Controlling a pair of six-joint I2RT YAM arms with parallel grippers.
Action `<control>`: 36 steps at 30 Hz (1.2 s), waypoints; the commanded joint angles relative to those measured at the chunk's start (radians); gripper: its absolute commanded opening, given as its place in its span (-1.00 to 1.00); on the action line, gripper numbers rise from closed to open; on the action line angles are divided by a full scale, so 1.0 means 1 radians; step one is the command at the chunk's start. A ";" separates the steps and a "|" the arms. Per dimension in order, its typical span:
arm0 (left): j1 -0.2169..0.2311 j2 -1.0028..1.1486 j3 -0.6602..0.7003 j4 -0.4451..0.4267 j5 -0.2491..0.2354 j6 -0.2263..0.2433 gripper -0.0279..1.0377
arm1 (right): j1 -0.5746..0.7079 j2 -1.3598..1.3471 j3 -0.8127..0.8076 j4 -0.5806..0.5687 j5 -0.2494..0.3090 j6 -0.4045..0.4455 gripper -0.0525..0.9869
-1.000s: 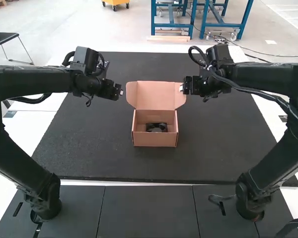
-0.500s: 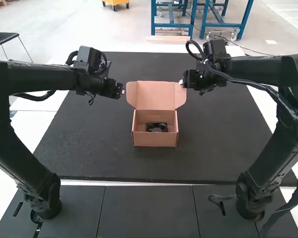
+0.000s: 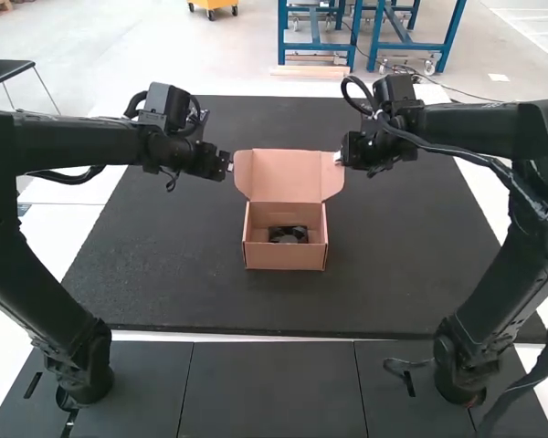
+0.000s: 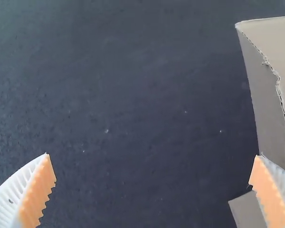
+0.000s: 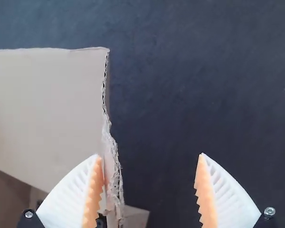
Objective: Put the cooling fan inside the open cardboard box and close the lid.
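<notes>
In the high view, the left gripper (image 3: 223, 167) hangs just off the left end of the raised lid (image 3: 288, 175), and the right gripper (image 3: 340, 160) hangs just off its right end. From up here we cannot make out how far either pair of fingers is spread. The cardboard box (image 3: 285, 256) sits in the middle of the black mat (image 3: 146, 255) with its opening up. The cooling fan (image 3: 286, 234) lies flat on the box floor, a dark shape inside. The lid stands up from the box's far edge, its inner face towards the arm bases. Its long axis runs left to right across the table, so each end points at one gripper, and we judge the two arms about equally near. Closing it should mean tipping that panel forward and down over the fan.

In the left wrist view, the left gripper (image 4: 151, 161) is spread wide and holds nothing, with bare mat (image 4: 109, 71) across the gap. The end of the lid (image 4: 268, 85) comes up right beside one orange-padded finger (image 4: 270, 194); we cannot tell whether they touch.

In the right wrist view, the right gripper (image 5: 149, 159) is only partly open and empty. The lid (image 5: 47, 109) shows as a pale panel whose ragged end edge runs just inside the pad of one finger (image 5: 85, 190), close enough that contact looks likely. The other finger stands well clear over the mat (image 5: 204, 71). For both arms, then, the lid lies on the inner side, towards the middle of the table.
</notes>
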 commanded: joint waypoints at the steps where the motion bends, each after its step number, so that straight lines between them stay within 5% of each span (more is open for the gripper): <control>1: -0.009 0.011 0.048 0.009 -0.007 0.008 0.87 | -0.004 -0.040 0.036 -0.005 -0.021 0.009 -0.19; 16: -0.014 0.011 0.048 0.012 -0.007 -0.002 0.87 | -0.002 -0.055 0.054 -0.044 -0.058 0.003 -0.71; 36: -0.032 0.008 0.052 0.012 -0.007 -0.013 0.87 | 0.044 -0.055 0.085 -0.086 -0.110 0.005 -0.84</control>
